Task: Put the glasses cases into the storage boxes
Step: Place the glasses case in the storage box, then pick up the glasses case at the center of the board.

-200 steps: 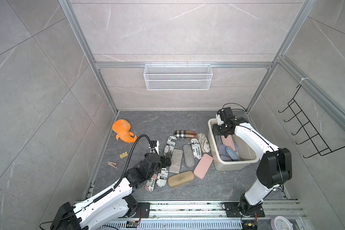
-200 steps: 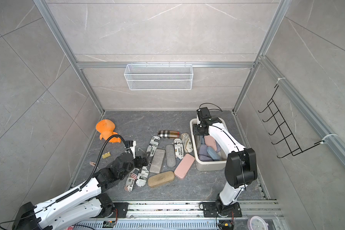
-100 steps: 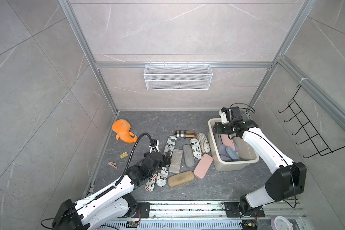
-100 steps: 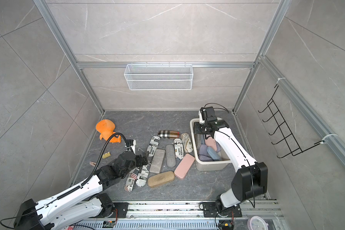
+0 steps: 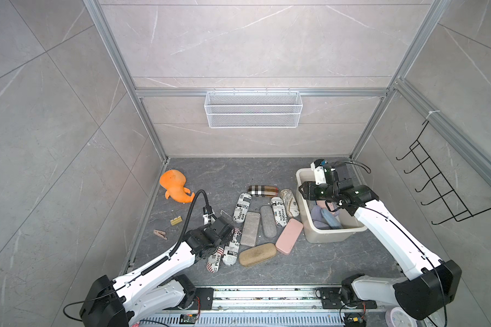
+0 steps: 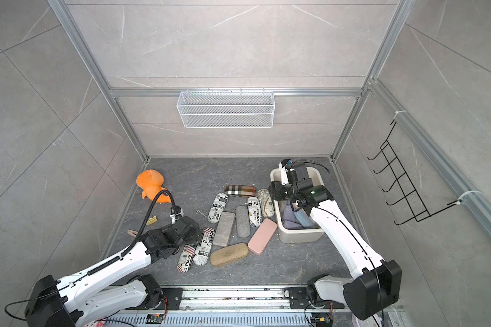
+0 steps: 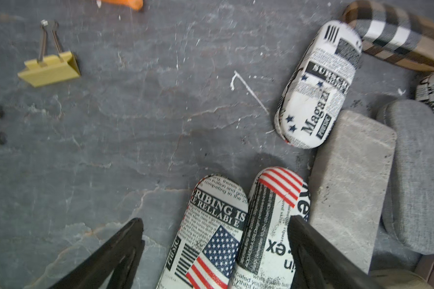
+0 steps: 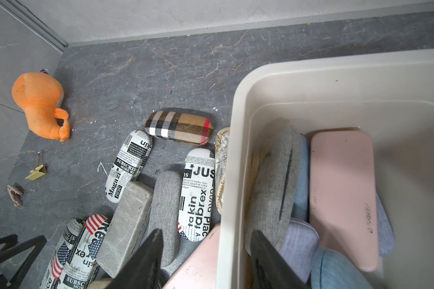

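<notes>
Several glasses cases lie on the dark floor: plaid, newspaper-print, map-print, grey, pink, tan. My left gripper is open low over two flag-and-newsprint cases, which lie side by side between its fingers. One fingertip overlaps the outer case's edge; the other stands apart on bare floor. The cream storage box holds grey, pink, lilac and blue cases. My right gripper hangs open and empty above the box's left rim.
An orange plush toy sits at the back left. A yellow binder clip and a wooden clothespin lie by the left wall. A white wire basket hangs on the back wall, a black hook rack on the right wall.
My left gripper has settled lower over the two newsprint cases and its jaws have narrowed. My right gripper has shifted from over the box's back toward its left rim, opening slightly; its elbow swung outward.
</notes>
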### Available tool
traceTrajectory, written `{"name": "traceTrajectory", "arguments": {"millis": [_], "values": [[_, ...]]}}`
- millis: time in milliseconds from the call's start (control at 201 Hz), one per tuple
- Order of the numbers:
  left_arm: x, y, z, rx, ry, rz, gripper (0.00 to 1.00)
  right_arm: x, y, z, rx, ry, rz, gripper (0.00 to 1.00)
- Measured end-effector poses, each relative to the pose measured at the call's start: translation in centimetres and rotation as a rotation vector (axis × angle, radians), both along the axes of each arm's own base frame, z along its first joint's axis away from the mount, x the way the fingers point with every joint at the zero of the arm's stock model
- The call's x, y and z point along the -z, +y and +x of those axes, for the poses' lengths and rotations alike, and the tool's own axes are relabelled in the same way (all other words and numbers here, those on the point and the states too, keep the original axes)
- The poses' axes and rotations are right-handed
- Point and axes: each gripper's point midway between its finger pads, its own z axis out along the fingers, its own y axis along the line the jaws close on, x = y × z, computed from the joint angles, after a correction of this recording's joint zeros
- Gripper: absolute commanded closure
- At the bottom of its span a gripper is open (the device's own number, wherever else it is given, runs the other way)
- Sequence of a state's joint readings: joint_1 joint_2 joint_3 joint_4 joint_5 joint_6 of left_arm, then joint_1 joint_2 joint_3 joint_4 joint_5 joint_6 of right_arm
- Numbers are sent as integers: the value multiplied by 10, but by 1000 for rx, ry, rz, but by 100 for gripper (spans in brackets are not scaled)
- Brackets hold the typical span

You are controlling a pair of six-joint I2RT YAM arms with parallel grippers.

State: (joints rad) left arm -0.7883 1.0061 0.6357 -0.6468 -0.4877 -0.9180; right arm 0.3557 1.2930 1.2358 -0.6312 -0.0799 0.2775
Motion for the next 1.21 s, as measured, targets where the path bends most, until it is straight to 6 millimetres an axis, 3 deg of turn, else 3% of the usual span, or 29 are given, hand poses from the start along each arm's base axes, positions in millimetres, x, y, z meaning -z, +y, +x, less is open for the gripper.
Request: {"name": "traceTrajectory", "arguments": {"millis": [174,439,783,1027,1206], "values": [[33,10,-25,-32,144,-25,20,6,2,-1,-6,7,-3,41],[51,6,-45,-47,273,-56,21,4,3,-4,-11,-19,8,40],[58,4,-42,-78,287,-77,21,5,8,-5,-28,-23,20,39],[79,27,-48,-156,328,-49,21,5,11,-7,-38,-23,20,38],[82,30,-46,-173,310,-72,25,4,12,-8,-43,-25,20,38]]}}
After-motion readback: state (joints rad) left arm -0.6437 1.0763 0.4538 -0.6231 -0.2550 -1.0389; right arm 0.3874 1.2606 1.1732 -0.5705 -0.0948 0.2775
